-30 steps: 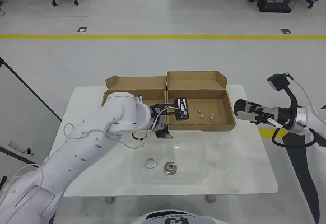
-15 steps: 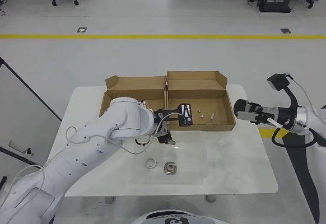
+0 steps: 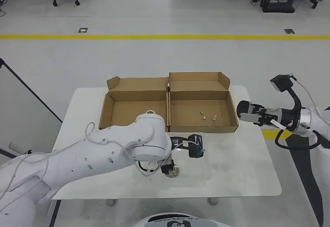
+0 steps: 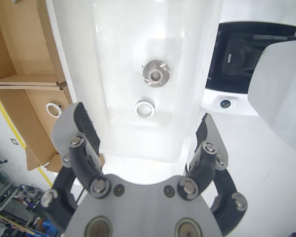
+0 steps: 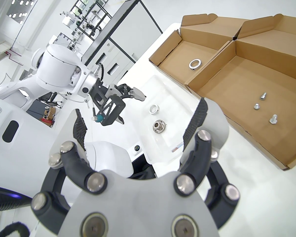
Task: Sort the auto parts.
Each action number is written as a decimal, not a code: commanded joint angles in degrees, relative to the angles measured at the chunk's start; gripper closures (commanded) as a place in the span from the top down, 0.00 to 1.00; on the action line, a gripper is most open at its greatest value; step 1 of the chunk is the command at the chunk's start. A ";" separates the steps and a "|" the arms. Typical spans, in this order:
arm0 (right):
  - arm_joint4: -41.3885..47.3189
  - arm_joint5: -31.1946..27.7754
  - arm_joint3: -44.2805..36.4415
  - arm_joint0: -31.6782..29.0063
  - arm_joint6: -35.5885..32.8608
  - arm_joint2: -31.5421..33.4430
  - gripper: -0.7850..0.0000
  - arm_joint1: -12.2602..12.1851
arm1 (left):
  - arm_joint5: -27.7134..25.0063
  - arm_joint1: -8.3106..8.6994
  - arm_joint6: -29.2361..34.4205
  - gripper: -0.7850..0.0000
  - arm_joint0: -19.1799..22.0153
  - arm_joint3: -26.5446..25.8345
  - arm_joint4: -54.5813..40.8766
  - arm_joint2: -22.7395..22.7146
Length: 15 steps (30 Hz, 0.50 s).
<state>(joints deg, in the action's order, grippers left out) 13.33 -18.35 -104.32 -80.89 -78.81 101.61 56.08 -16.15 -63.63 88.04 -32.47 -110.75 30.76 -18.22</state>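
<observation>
White table [image 3: 238, 164] holds two open cardboard boxes side by side, the left box [image 3: 125, 110] and the right box [image 3: 187, 116], both off to one side of the left claw [image 4: 143, 113]. A clear tray [image 3: 199, 170] lies under that claw. Left claw: fingers spread wide, empty, above the tray. Right claw [image 5: 140, 109]: also spread, empty, off the table's edge, beside the right box. The flanged bushing [image 4: 156, 73] sits in the tray ahead of the left claw, just past the loose ring [image 4: 144, 109]. A second ring [image 5: 195, 64] lies in the left box. Three bolts [image 5: 262, 96] lie in the right box, nearer the right claw.
</observation>
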 commanded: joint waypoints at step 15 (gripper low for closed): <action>0.01 0.00 0.00 0.00 0.00 0.00 1.00 0.00 | 0.93 -4.95 -0.17 0.91 2.70 6.66 2.22 6.90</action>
<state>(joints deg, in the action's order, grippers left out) 13.33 -18.35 -104.32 -80.89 -78.81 101.61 56.08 -15.05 -68.18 88.00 -29.66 -104.91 33.10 -11.75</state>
